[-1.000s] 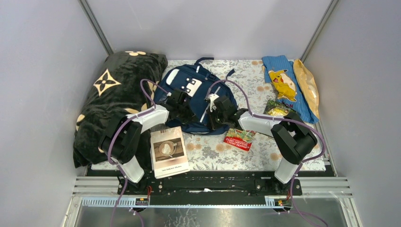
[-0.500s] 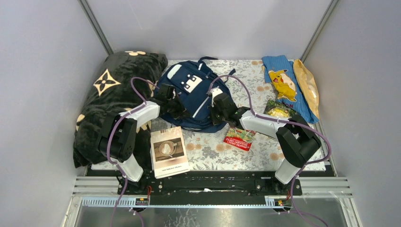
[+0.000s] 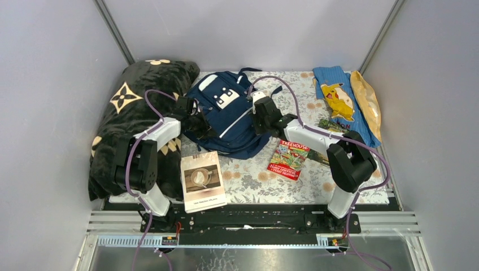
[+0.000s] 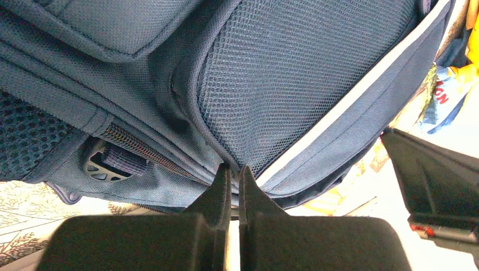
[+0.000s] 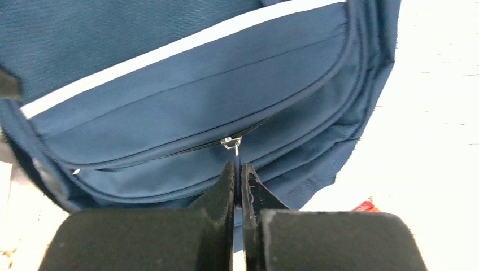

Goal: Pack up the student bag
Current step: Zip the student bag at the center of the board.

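The navy student bag (image 3: 229, 121) with white stripes lies in the middle of the flowered mat, its top toward the back wall. My left gripper (image 3: 191, 114) is at the bag's left side, shut on a fold of its fabric (image 4: 234, 169) below a mesh pocket (image 4: 294, 73). My right gripper (image 3: 262, 111) is at the bag's right side, shut on the blue pull tab (image 5: 238, 169) of the front pocket's zipper slider (image 5: 231, 141). That zipper looks closed to the left of the slider.
A cream book with a cup picture (image 3: 201, 180) lies near the left arm's base. A red Treehouse book (image 3: 288, 160) lies right of the bag. A black flowered blanket (image 3: 133, 113) fills the left side. A blue cartoon cloth (image 3: 339, 99) and a tan packet (image 3: 367, 101) lie back right.
Both grippers have moved toward the back wall, still shut on the bag, and the bag has shifted back with them. The red book is now uncovered.
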